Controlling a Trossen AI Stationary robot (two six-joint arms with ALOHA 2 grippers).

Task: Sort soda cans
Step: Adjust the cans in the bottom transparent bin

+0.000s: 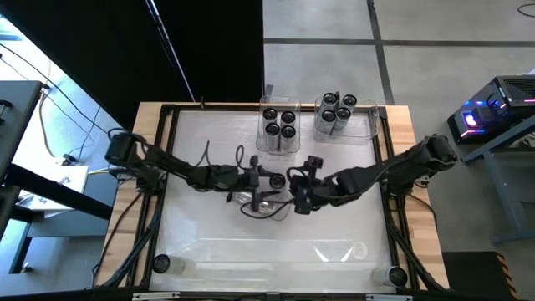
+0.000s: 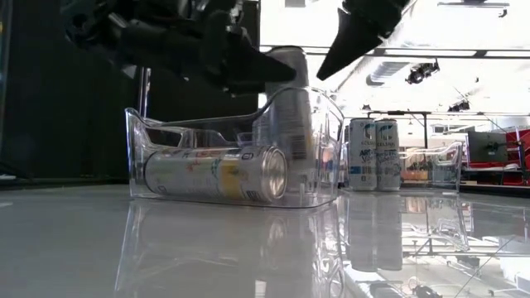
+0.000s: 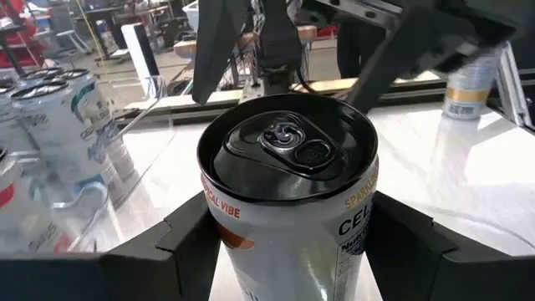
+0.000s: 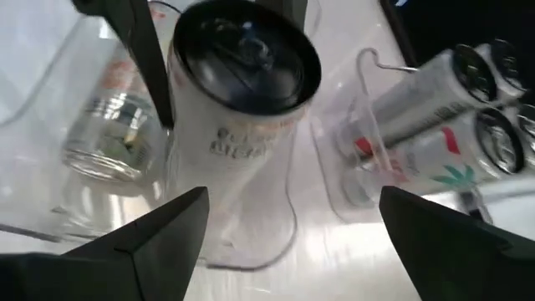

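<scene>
A clear plastic tray (image 2: 141,149) stands at the table's middle (image 1: 267,207). One soda can (image 2: 215,174) lies on its side in it. A second soda can (image 3: 288,167), white with a dark top, stands upright with its lower part inside the tray (image 2: 286,116). My left gripper (image 3: 292,251) reaches in from the table's left (image 1: 266,177) and is shut on this can. My right gripper (image 4: 288,217) is open, higher up and just to the right of the can (image 1: 294,180), touching nothing. My left gripper pinches the upright can's side wall (image 3: 219,230) a little below the top rim, one finger (image 3: 180,247) on each opposite side. The fingers come nearly level from the table's left. The can stays upright; whether its base rests on the tray floor I cannot tell.
Two more clear trays stand at the far edge, each holding several upright cans: one at the middle (image 1: 278,125), one to its right (image 1: 338,113). A dark frame (image 1: 167,113) runs along the table's edges. The near half of the table holds little.
</scene>
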